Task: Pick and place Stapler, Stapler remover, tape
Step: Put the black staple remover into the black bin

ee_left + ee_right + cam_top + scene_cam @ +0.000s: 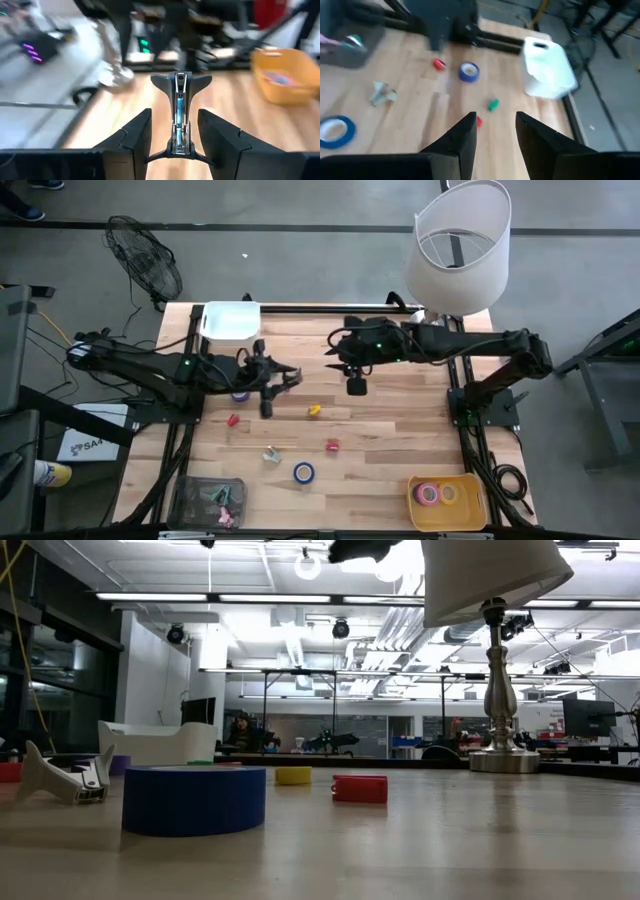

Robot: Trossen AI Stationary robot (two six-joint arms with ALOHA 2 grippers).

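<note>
My left gripper (268,377) is over the table's far left part, beside the white bin (231,321), and is shut on a black stapler (179,107) with a flared front end; the stapler also shows dark in the high view (286,374). My right gripper (355,385) hangs open over the table's far middle and holds nothing; its own view shows the open fingers (495,135). A silver stapler remover (271,455) and a blue tape roll (304,473) lie flat on the wood nearer the front. A purple tape roll (240,395) lies just below my left gripper. My left gripper pinches the black stapler between its two fingers (135,137) at the stapler's rear end (179,148). The fingers lie along the stapler, whose flared front (180,81) points straight out ahead of them, toward the table's right. The stapler is lifted clear of the table.
A lamp with a white shade (460,245) stands at the far right corner. A yellow bin (470,510) with tape rolls sits at the near right, a grey tray (200,492) at the near left. Small red (233,420), yellow (314,411) and red (332,445) pieces dot the middle.
</note>
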